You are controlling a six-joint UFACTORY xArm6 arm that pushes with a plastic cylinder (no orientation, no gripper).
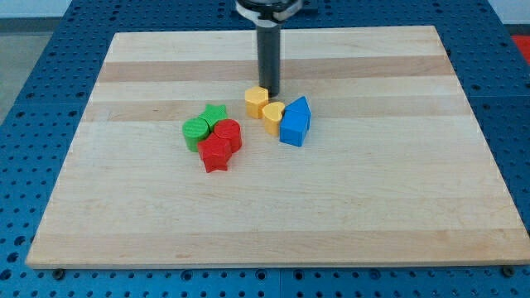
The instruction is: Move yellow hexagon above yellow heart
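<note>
The yellow hexagon (256,101) sits near the board's middle, a little above centre. The yellow heart (273,117) lies just below and to the right of it, touching it. My tip (270,91) stands right behind the hexagon, at its upper right edge, touching or almost touching it. The dark rod rises from there to the view's top.
Two blue blocks (295,122) press against the heart's right side. To the left lie a green star (215,114), a green round block (196,130), a red cylinder (228,132) and a red star (215,152), clustered together. The wooden board (273,223) rests on a blue perforated table.
</note>
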